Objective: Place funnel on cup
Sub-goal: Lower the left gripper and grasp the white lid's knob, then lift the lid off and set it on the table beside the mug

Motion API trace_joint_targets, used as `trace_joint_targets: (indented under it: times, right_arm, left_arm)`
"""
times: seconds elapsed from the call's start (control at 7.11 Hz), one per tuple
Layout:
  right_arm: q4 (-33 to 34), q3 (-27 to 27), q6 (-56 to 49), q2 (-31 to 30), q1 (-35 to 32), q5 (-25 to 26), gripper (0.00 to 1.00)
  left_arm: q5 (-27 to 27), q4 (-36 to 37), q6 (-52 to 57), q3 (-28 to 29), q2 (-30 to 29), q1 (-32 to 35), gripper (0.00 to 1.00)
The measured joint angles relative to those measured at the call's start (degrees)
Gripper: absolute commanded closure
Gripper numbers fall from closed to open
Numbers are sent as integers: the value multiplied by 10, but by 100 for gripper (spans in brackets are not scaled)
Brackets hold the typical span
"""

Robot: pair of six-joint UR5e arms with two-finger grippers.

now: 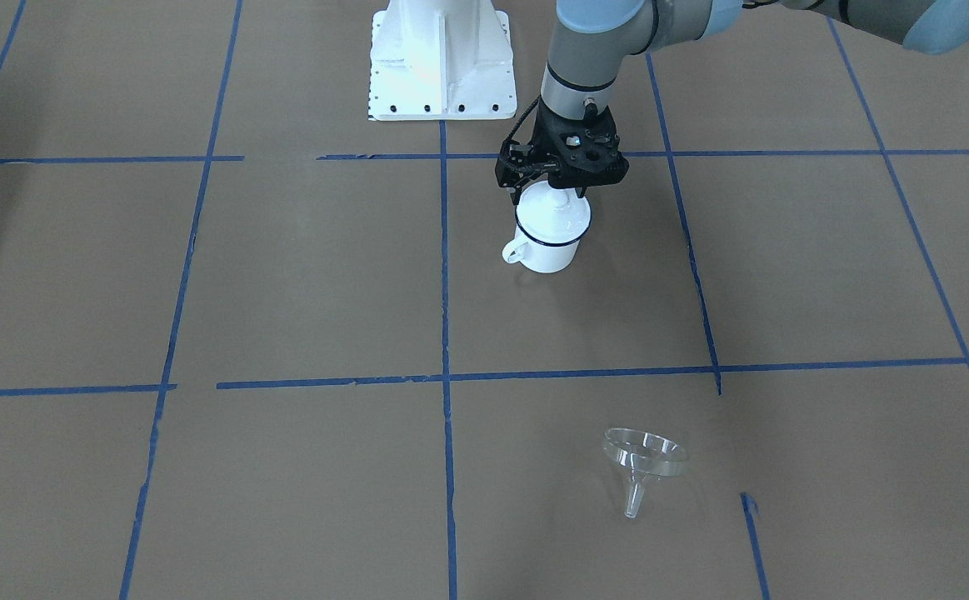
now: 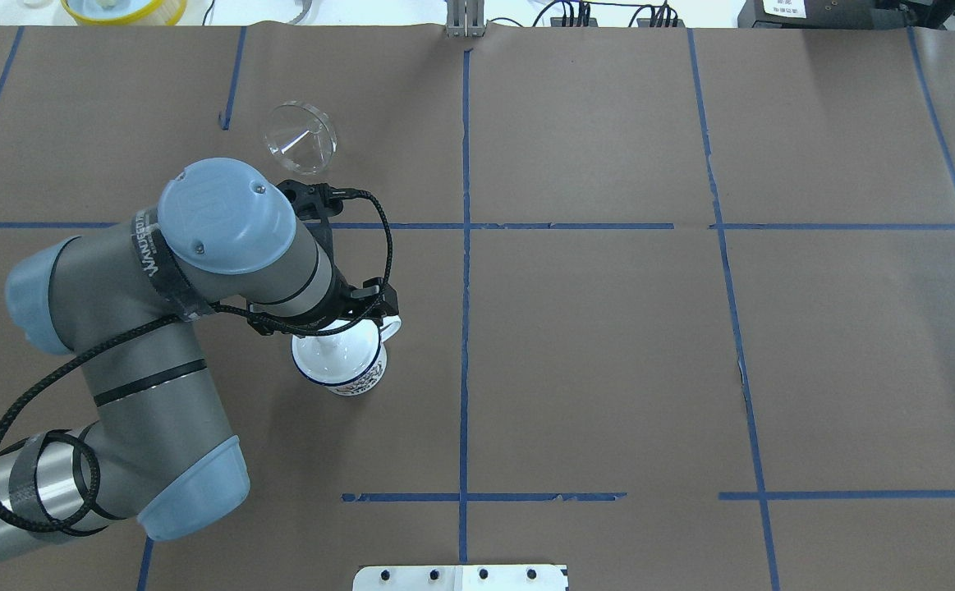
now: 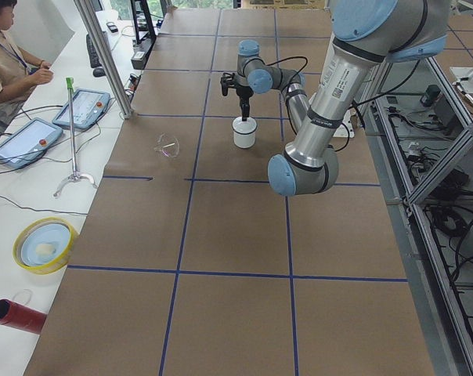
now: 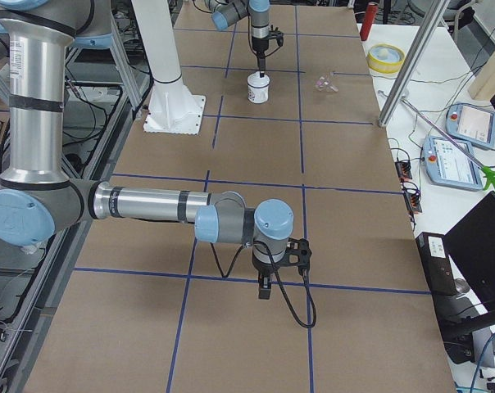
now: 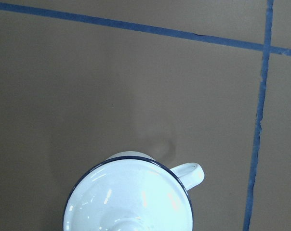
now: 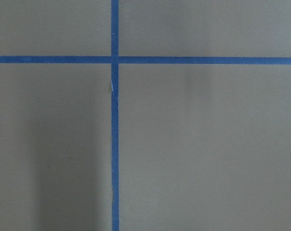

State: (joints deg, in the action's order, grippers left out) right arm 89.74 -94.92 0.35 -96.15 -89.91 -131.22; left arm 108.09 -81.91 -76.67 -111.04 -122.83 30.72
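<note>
The cup [image 1: 547, 252] is a white enamel mug with a dark blue rim, and it stands on the brown table. A round white knobbed lid [image 1: 552, 215] sits on top of it. My left gripper [image 1: 562, 193] is straight above the cup and is still wide open, just starting to close. From overhead, the gripper [image 2: 337, 330] covers the far part of the lid [image 2: 337, 361]. The left wrist view shows the lid [image 5: 128, 197] and the cup's handle [image 5: 190, 174]. The clear funnel [image 1: 642, 461] lies alone on the operators' side [image 2: 300, 138], untouched. My right gripper [image 4: 265, 288] hangs over bare table far away; it is open.
The white robot base [image 1: 438, 62] stands at the robot's edge. Blue tape lines [image 1: 444, 275] cross the brown paper. A yellow bowl [image 3: 42, 244], a red tube [image 3: 13, 315], tablets [image 3: 84, 108] and an operator [image 3: 5, 55] are at the side bench beyond the table.
</note>
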Motion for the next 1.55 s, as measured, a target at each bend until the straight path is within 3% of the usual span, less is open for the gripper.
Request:
trace_joint_targets:
  times: [0.14, 0.28, 0.7, 0.84, 1.12, 1.55]
  right_arm:
    - [0, 0, 0, 0, 0, 0, 0]
    - [0, 0, 0, 0, 0, 0, 0]
    - [0, 0, 0, 0, 0, 0, 0]
    - [0, 0, 0, 0, 0, 0, 0]
    - [0, 0, 0, 0, 0, 0, 0]
    - [0, 0, 0, 0, 0, 0, 0]
  left_arm:
    - [0, 0, 0, 0, 1, -2, 34]
    - [-1, 0, 0, 0, 2, -3, 40]
    - [-1, 0, 0, -1, 10, -3, 40]
    - [-1, 0, 0, -1, 12, -3, 51]
    - [-1, 1, 0, -3, 13, -3, 100]
    - [-1, 31, 6, -25, 12, 2, 100]
